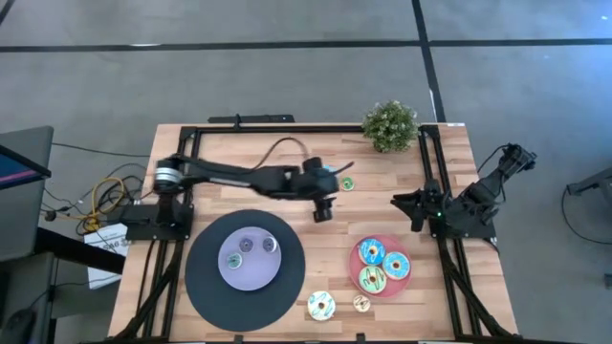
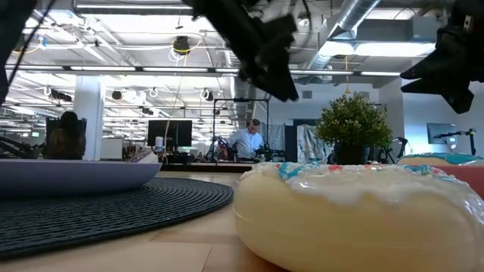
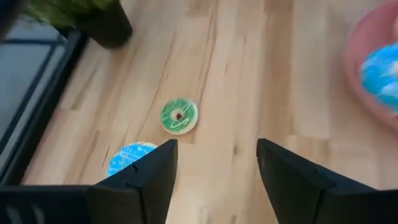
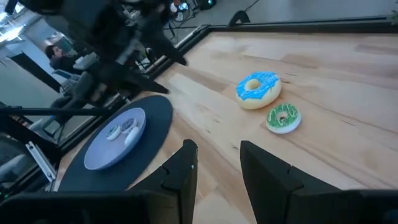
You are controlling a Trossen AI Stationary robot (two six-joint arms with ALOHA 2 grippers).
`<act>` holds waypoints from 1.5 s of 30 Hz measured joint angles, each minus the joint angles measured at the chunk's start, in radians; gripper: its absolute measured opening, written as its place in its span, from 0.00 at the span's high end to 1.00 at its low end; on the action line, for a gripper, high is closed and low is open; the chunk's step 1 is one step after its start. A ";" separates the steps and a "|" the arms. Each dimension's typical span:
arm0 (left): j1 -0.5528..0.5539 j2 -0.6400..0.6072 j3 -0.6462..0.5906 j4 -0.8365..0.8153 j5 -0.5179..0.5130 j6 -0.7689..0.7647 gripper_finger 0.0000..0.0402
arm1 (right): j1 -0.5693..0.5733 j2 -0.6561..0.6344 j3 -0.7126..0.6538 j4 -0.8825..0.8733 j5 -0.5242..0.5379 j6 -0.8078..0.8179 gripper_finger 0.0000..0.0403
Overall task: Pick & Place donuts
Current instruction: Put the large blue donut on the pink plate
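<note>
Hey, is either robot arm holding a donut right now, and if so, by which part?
No, nothing is held. The left pincer hangs open above bare wood near a small green donut. The right pincer is empty, parked at the table's right edge.

**Open office behind a wooden table**

The wooden table (image 1: 249, 153) stands on a grey floor (image 1: 287, 86) crossed by dark seam lines. A small potted plant (image 1: 390, 125) sits at the table's far right corner. Beyond the table, an open office stretches back under exposed silver ducts (image 2: 355, 30) and strip lights (image 2: 136, 69). Monitors (image 2: 168, 134) stand on desks, and a person (image 2: 247, 140) works in the distance.
</note>
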 joint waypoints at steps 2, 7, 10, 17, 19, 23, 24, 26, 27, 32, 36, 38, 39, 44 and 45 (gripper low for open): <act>0.022 0.073 0.098 -0.095 0.013 0.027 0.46 | 0.000 0.000 0.000 0.000 0.000 0.000 0.72; 0.083 0.213 0.287 -0.248 0.090 0.049 0.40 | 0.000 0.002 0.000 -0.003 0.000 0.000 0.72; 0.118 0.281 0.357 -0.309 0.150 0.031 0.35 | 0.000 0.002 0.000 -0.004 0.000 0.000 0.72; 0.175 0.350 0.393 -0.385 0.100 0.039 0.25 | 0.001 0.002 0.000 -0.031 -0.001 0.000 0.72; 0.184 0.361 0.393 -0.389 0.080 0.039 0.24 | 0.001 0.002 0.000 -0.031 -0.001 0.000 0.72; 0.196 0.398 0.394 -0.391 0.094 0.042 0.24 | 0.001 0.002 0.000 -0.031 -0.001 0.000 0.72; 0.198 0.410 0.394 -0.395 0.090 0.042 0.24 | 0.001 0.002 0.000 -0.031 -0.001 0.000 0.72; 0.198 0.424 0.394 -0.401 0.103 0.041 0.24 | 0.001 0.002 0.000 -0.031 -0.001 0.000 0.72; 0.198 0.428 0.396 -0.404 0.114 0.040 0.24 | 0.001 0.002 0.000 -0.031 -0.001 0.000 0.72; 0.193 0.434 0.396 -0.405 0.108 0.039 0.30 | 0.001 0.002 0.000 -0.031 -0.001 0.000 0.72; 0.193 0.435 0.406 -0.420 0.119 0.029 0.47 | 0.000 0.002 0.000 -0.031 -0.001 0.000 0.72; 0.192 0.436 0.406 -0.430 0.128 0.028 0.58 | 0.000 0.002 0.000 -0.031 -0.001 0.000 0.72; 0.191 0.437 0.405 -0.432 0.124 0.028 0.64 | 0.000 0.002 0.000 -0.031 -0.001 0.000 0.72; 0.191 0.437 0.415 -0.441 0.112 -0.007 0.94 | 0.000 0.002 0.000 -0.031 -0.001 0.000 0.72; 0.191 0.437 0.423 -0.449 0.107 -0.024 0.96 | 0.000 0.002 0.000 -0.031 -0.001 0.000 0.72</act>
